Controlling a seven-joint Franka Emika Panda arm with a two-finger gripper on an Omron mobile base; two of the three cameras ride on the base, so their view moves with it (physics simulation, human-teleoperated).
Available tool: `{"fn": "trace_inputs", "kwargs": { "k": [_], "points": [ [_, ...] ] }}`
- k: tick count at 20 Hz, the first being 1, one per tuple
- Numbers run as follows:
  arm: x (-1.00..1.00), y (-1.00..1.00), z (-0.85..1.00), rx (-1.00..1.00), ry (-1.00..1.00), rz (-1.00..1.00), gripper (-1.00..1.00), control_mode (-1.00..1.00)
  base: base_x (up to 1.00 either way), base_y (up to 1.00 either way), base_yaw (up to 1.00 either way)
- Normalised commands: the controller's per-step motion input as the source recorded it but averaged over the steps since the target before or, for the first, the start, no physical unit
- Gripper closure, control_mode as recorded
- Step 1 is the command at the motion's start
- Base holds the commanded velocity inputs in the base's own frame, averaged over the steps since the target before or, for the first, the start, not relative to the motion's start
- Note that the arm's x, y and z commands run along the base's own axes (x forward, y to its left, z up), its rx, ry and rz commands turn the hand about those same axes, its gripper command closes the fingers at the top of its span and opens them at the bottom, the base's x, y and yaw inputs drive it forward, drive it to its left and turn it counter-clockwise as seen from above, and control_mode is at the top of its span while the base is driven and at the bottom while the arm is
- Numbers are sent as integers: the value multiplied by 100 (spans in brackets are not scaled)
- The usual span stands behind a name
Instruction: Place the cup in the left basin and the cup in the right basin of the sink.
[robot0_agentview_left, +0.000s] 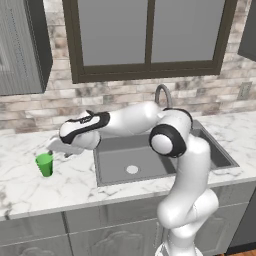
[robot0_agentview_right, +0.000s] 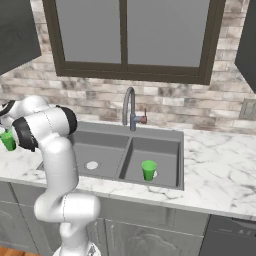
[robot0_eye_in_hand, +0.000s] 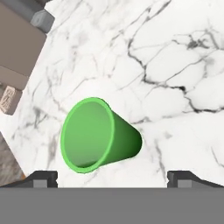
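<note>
Already one green cup (robot0_agentview_right: 148, 170) stands upright in the right basin (robot0_agentview_right: 165, 150) of the dark grey sink (robot0_agentview_right: 112, 131), close to that basin's pale drain. Left of the divider, the left basin (robot0_agentview_left: 120, 155) holds nothing but its own round drain (robot0_agentview_left: 132, 169). A curved grey faucet (robot0_agentview_right: 129, 107) rises at the far edge of the sink, in front of the brick wall (robot0_agentview_left: 125, 95) and the dark-framed window (robot0_agentview_right: 125, 37).

Out on the marble counter (robot0_agentview_left: 30, 185), well to the left of the sink, stands a second green cup (robot0_agentview_left: 44, 164), upright and wider at the mouth than at the base. The white arm (robot0_agentview_left: 175, 165) reaches left across the left basin, and the gripper (robot0_eye_in_hand: 112, 178) hangs above this cup, apart from it. Seen from the hand, the cup's open mouth sits between the two dark fingertips (robot0_eye_in_hand: 41, 178) but nearer the one on that picture's left; the jaws stand spread wide, pinching nothing. How far above the rim the tips are is hard to judge, since the base cameras show the hand mostly from behind.
</note>
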Motion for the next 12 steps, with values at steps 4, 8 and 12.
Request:
{"fn": "trace_inputs", "kwargs": {
  "k": [4,8,12],
  "points": [
    [0,23,-12,0,3,0,-100,-100,0,0,0],
    [7,13,-1,0,2,0,-100,-100,0,0,0],
    [12,4,-1,0,2,0,-100,-100,0,0,0]
  ]
}}
